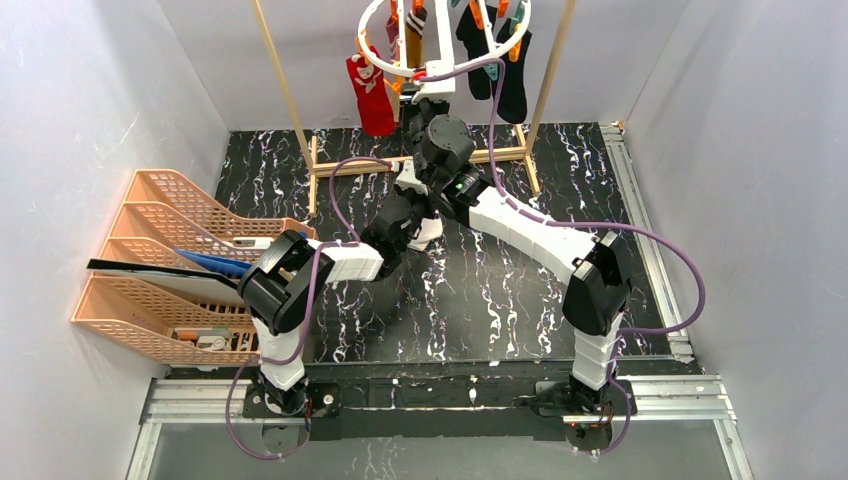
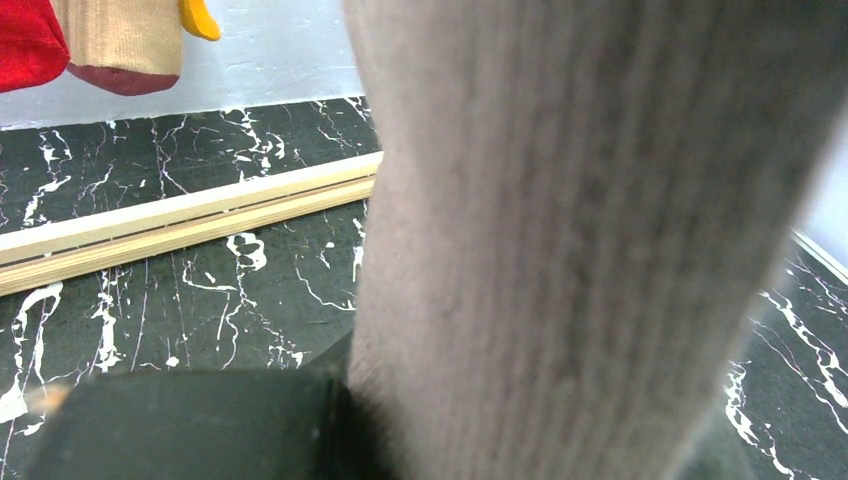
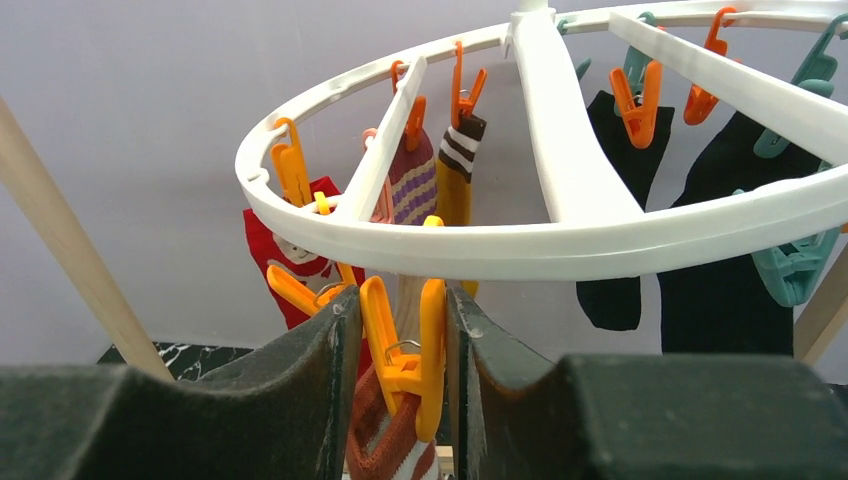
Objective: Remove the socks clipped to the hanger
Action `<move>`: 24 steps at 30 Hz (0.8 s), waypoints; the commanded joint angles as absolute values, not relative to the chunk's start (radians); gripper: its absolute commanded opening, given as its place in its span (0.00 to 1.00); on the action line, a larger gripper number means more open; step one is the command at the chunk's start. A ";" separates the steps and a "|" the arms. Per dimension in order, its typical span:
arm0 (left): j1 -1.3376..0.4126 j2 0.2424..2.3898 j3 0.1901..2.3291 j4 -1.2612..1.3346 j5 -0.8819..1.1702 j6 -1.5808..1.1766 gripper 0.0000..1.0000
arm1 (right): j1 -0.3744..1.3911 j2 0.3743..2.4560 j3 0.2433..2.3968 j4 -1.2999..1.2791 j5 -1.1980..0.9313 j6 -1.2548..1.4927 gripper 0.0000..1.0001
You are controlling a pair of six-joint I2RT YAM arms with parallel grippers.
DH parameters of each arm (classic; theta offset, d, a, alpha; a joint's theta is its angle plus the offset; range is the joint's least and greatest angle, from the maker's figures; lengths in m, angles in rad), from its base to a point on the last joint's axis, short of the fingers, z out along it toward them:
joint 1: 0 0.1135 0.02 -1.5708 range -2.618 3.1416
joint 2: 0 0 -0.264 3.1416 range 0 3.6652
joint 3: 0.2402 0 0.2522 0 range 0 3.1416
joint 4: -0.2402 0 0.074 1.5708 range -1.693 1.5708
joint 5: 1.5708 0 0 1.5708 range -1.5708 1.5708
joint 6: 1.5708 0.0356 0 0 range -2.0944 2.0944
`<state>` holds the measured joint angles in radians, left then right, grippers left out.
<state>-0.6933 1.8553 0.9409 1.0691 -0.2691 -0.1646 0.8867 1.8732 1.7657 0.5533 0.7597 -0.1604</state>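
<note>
The white ring hanger (image 3: 560,235) hangs on the wooden rack, with several socks clipped to it: red (image 1: 372,95), mustard (image 3: 455,190) and black (image 3: 715,290). My right gripper (image 3: 405,350) is raised under the ring's near rim. Its fingers (image 3: 320,380) press both sides of an orange clothespin (image 3: 430,340), which clips a rust-and-white striped sock cuff (image 3: 380,435). My left gripper (image 2: 450,450) is lower, above the tabletop, and shut on a grey-beige ribbed sock (image 2: 580,220) that fills its view. In the top view this sock (image 1: 432,232) shows pale beside the left gripper (image 1: 415,225).
The wooden rack's uprights (image 1: 285,90) and base bar (image 2: 180,225) stand at the back of the black marbled table (image 1: 500,290). Orange mesh trays (image 1: 160,260) sit stacked at the left. Grey walls close in on both sides.
</note>
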 commanded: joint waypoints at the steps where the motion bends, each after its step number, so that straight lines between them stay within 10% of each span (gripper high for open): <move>1: -0.695 1.789 0.927 1.085 -0.284 -0.150 0.00 | 0.886 1.881 1.819 0.596 0.775 -0.160 0.28; 6: -0.695 1.787 0.923 1.085 -0.286 -0.147 0.00 | 0.883 1.881 1.820 0.589 0.772 -0.155 0.01; 16: -0.695 1.784 0.920 1.086 -0.288 -0.144 0.00 | 0.868 1.857 1.791 0.569 0.758 -0.118 0.01; 22: -0.694 1.779 0.901 1.081 -0.307 -0.149 0.00 | 0.862 1.832 1.777 0.526 0.695 -0.094 0.72; 24: -0.694 1.771 0.888 1.074 -0.331 -0.159 0.20 | 0.859 1.820 1.768 0.508 0.682 -0.085 0.82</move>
